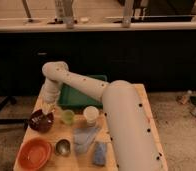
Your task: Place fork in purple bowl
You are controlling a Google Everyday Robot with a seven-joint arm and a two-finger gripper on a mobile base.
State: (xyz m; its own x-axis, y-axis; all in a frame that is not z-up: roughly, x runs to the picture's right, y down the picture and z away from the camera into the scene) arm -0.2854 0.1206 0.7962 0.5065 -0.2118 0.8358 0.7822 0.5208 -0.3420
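Note:
The purple bowl (40, 122) sits at the left of the wooden table (58, 134), dark and glossy. My arm sweeps in from the lower right, bends at the far left and points down. The gripper (47, 106) hangs just above the bowl's far right rim. I cannot make out the fork: it may be at the gripper, but nothing thin and silvery shows clearly there or on the table.
An orange bowl (34, 152) is at the front left, with a small steel cup (63, 147) beside it. A green cup (67, 116) and a white cup (91, 115) stand mid-table. A green tray (81, 94) lies behind them. A blue cloth (84, 137) and a blue sponge (99, 153) lie in front.

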